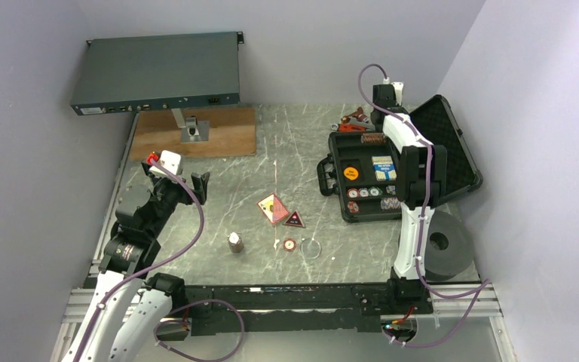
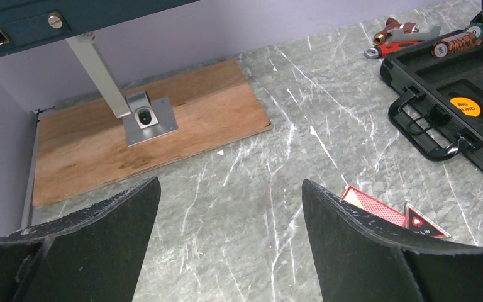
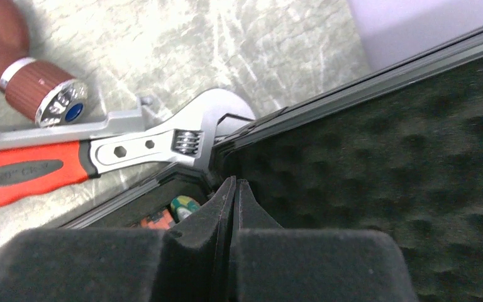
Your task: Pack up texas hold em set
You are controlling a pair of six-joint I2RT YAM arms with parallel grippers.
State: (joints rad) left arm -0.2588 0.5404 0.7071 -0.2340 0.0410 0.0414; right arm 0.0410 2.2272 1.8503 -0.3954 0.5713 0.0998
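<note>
The black poker case [image 1: 337, 197] lies open at the right, lid [image 1: 452, 151] tilted back. It holds a chip row [image 1: 372, 139], an orange button [image 1: 350, 173], a card deck [image 1: 382, 167] and more chips [image 1: 369, 193]. On the table lie red cards [image 1: 272, 207], a triangular marker [image 1: 294, 220], one chip [image 1: 290, 245], a clear disc [image 1: 313, 248] and a small cylinder [image 1: 235, 242]. My left gripper [image 2: 231, 182] is open and empty, above bare table left of the cards [image 2: 371, 204]. My right gripper [image 3: 236, 184] is shut and empty over the case's far hinge corner.
A red-handled wrench [image 3: 100, 151] and a brown-handled tool [image 3: 38, 94] lie behind the case. A wooden board [image 1: 194, 132] with a metal post carries a rack unit [image 1: 158, 72] at the back left. A grey roll [image 1: 445, 243] stands near the right arm's base.
</note>
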